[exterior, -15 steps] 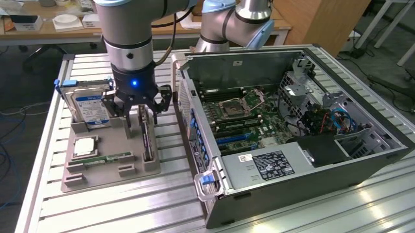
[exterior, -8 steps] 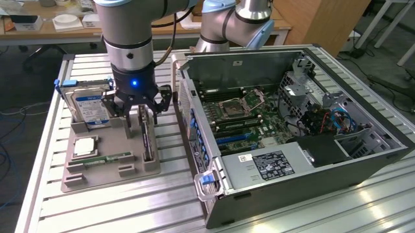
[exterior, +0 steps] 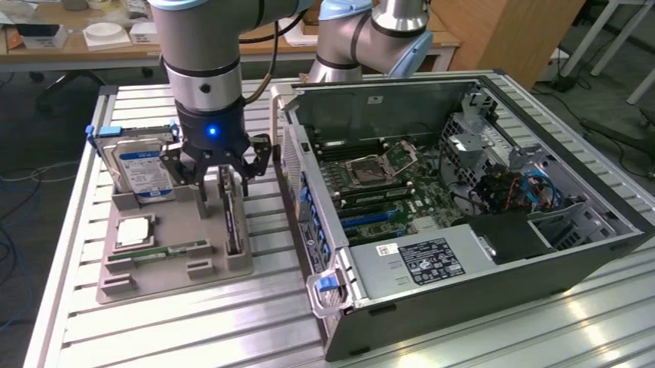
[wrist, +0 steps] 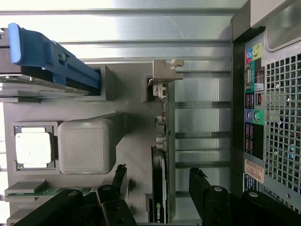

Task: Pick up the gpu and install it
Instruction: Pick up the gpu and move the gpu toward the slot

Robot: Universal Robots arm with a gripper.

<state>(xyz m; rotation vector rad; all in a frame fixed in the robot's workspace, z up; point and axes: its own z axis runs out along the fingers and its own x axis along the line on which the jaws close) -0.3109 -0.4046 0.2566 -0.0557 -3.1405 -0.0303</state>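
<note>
My claw (exterior: 224, 178) hangs released, jaws wide, straddling the gpu (exterior: 233, 222) without touching it. The card stands on edge in its slot of the grey holder tray (exterior: 169, 230), left of centre in the exterior view.

The risk, as I judge it, is that the card is thin. A clench off-centre could tip it or jam it against the slot wall, and a finger could snag the tray.

Little writing is legible. A small green logo on the card's edge looks like Nvidia's. The blue-white label on the hard drive (exterior: 143, 170) and the sticker on the computer case (exterior: 461, 303) are too small to read.
</note>
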